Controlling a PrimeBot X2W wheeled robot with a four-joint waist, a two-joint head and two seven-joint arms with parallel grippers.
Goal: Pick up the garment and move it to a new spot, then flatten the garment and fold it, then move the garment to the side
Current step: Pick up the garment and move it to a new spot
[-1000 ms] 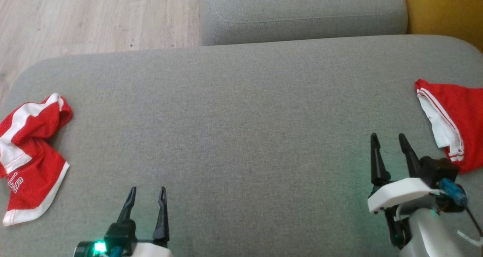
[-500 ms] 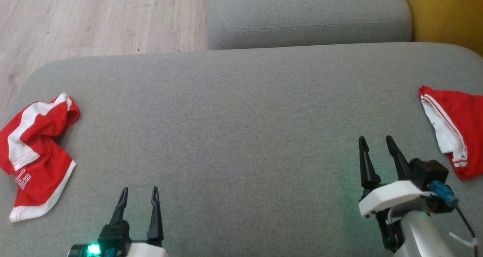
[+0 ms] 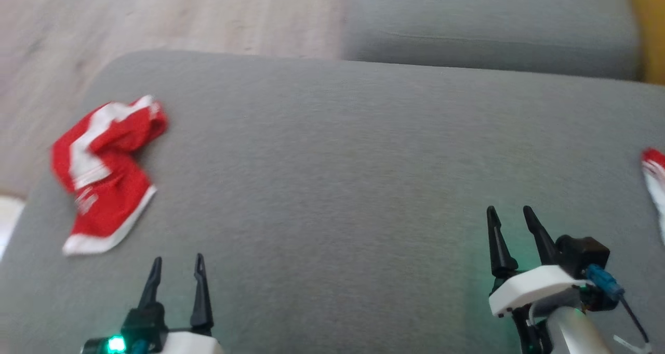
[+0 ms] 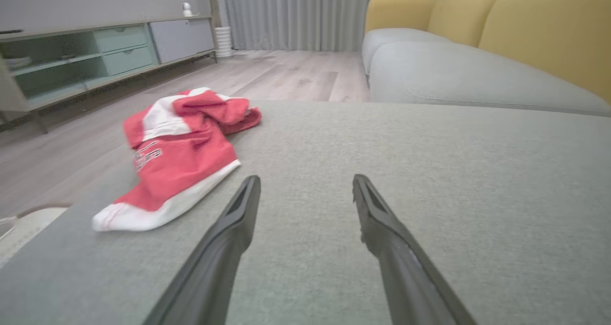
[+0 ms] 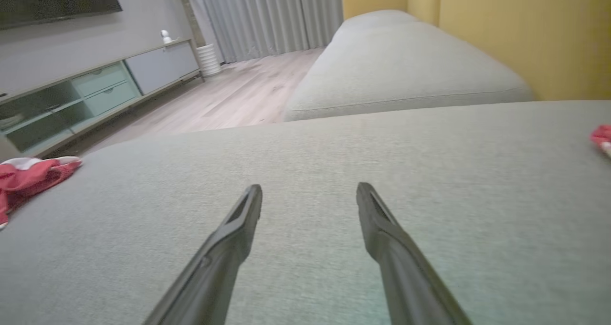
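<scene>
Wide bare stretch of grey cushion (image 3: 332, 177) ahead of and between both grippers. Left gripper (image 3: 177, 259) has free run forward; crumpled red garment (image 3: 106, 177) lies ahead to its left, near the cushion edge. Second red garment (image 3: 655, 182) sits at far right, well apart from right gripper (image 3: 508, 209). Seat cushion (image 3: 488, 26) bounds the far side.

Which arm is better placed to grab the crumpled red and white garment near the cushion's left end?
Left, probably. The left gripper is open and close to the crumpled garment, which lies ahead to its left. The right gripper, also open, is far across the cushion.
</scene>
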